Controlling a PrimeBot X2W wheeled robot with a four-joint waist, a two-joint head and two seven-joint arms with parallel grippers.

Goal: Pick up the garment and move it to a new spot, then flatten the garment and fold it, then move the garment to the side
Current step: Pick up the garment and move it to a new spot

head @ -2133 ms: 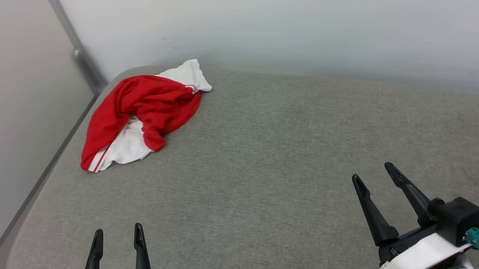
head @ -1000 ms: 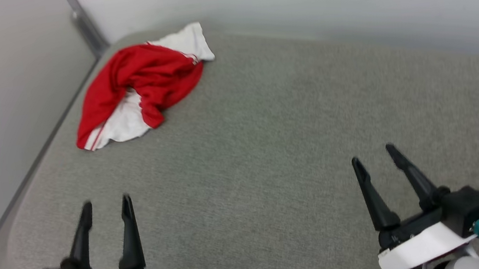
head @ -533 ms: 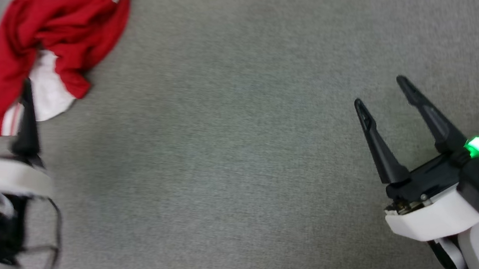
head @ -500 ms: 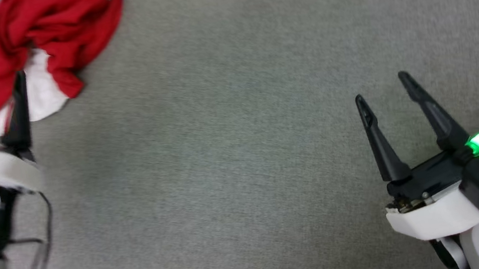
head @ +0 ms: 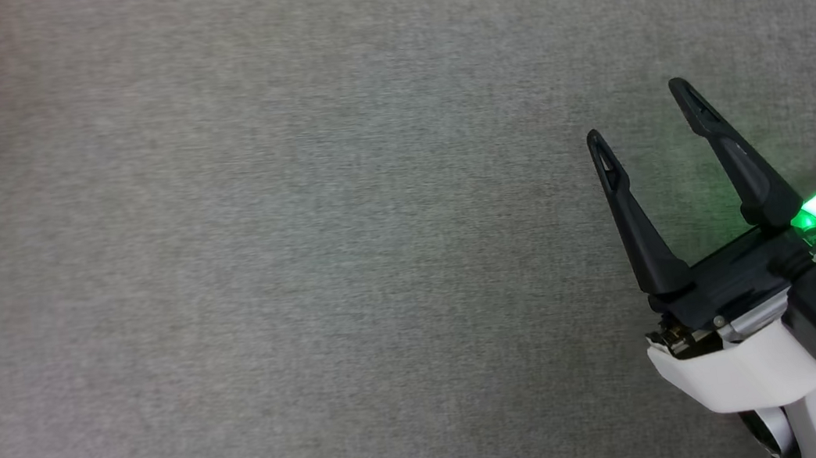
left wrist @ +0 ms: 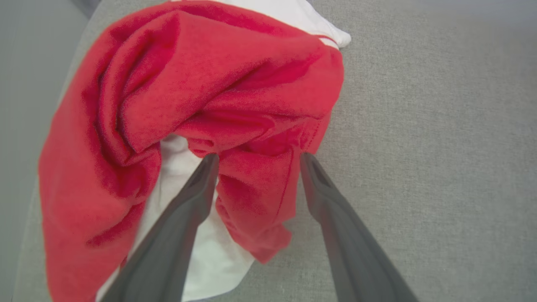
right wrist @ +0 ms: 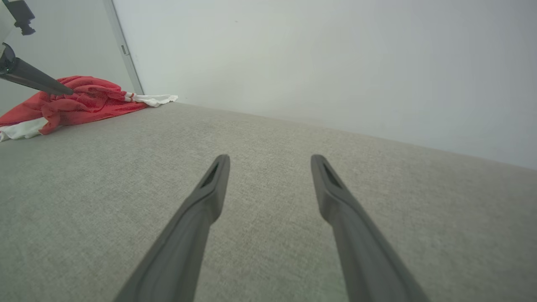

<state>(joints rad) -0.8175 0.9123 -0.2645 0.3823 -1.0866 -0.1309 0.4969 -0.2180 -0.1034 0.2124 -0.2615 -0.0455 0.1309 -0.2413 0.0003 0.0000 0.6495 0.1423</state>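
My left pincer (left wrist: pixel 259 156) stands wide open with nothing gripped, its fingers straddling a red fold at the centre of the left wrist frame. My right pincer (head: pixel 635 109) is likewise open and empty over the bare grey surface (head: pixel 304 274) at the lower right of the head frame. The garment (left wrist: pixel 218 84) lies crumpled across the upper left of the wrist frame. I judge it light, soft and limp, apt to drape and bunch, so the sound hold is that thick red fold between the fingers, several layers taken together.
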